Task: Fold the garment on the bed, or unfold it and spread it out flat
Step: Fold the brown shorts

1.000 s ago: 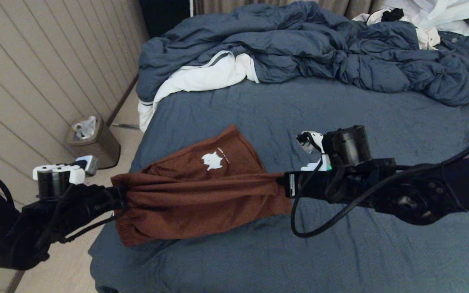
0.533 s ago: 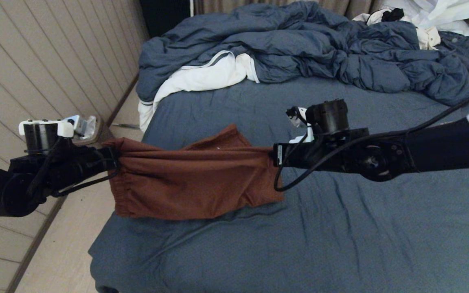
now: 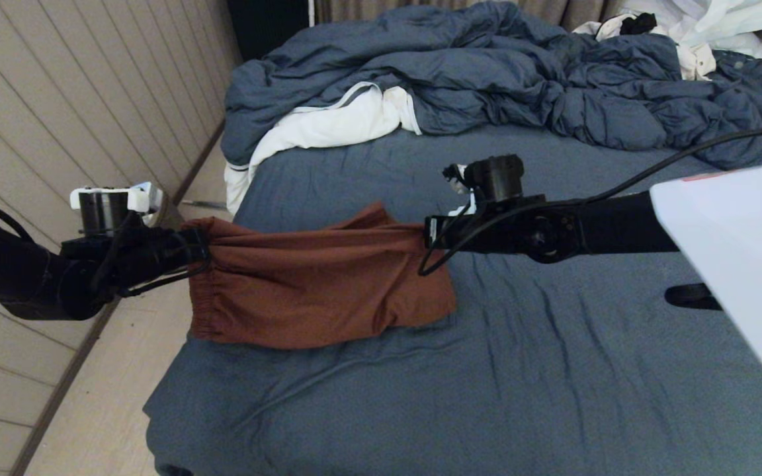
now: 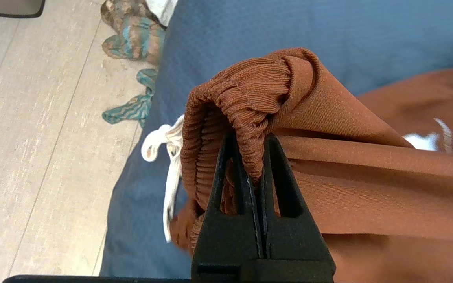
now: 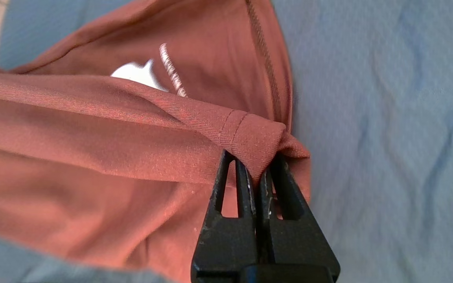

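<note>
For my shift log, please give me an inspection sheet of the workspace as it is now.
Surface: bed, wrinkled slate-blue sheet.
Job's things: rust-brown shorts held stretched between both grippers, lower part resting on the bed.
Clutter: rumpled blue duvet; white clothes.
Grippers: left gripper jaws shut on the waistband; right gripper jaws shut on a leg hem.
Cables: black cable along the right arm.
Surroundings: panelled wall, wooden floor.

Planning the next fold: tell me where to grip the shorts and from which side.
Grip the shorts at their two ends: the thick gathered waistband from the left, the stitched leg hem from the right. The left gripper and right gripper are pinched there, stretching the cloth between them.
</note>
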Controlling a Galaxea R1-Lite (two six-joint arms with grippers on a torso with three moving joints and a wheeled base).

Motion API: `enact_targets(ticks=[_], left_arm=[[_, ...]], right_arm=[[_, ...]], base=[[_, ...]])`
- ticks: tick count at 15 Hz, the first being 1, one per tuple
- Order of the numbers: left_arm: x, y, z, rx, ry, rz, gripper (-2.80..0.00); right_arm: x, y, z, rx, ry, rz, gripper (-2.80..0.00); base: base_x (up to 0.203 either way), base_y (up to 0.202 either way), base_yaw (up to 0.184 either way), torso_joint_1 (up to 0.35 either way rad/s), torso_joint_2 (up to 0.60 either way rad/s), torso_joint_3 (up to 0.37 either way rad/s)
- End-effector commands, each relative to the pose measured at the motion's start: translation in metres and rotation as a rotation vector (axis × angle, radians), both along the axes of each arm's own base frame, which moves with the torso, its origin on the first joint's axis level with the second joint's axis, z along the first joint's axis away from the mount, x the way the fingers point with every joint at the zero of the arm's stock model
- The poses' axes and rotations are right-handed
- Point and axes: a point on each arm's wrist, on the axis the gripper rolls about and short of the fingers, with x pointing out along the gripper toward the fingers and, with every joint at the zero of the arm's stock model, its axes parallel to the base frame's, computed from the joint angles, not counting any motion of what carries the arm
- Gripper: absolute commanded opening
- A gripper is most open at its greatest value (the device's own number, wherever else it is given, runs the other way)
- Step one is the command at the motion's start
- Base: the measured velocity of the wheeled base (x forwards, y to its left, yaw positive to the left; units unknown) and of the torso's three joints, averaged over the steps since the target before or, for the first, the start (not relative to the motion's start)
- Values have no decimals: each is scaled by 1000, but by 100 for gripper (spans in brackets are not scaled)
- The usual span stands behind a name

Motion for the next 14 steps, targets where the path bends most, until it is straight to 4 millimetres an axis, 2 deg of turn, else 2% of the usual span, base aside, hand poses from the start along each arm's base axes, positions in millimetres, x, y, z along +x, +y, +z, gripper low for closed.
enact_targets(ticks=[1,4,6,14], left_arm=[[20,-1,-19,0,24,2,-280],[38,-2,-21,1,29,5,-280],[46,-2,-26,2,32,7,-280],[52,-2,-26,5,46,9,-280]], right_arm=[[22,10,-18,-11,2,1,-280],[38,17,-30,-36,9,4,-280],[41,18,-38,-75,7,19,-280],[44,16,-41,-106,-23,32,-280]], base=[[0,0,0,0,0,0],[0,0,0,0,0,0],[0,0,0,0,0,0],[0,0,0,0,0,0]])
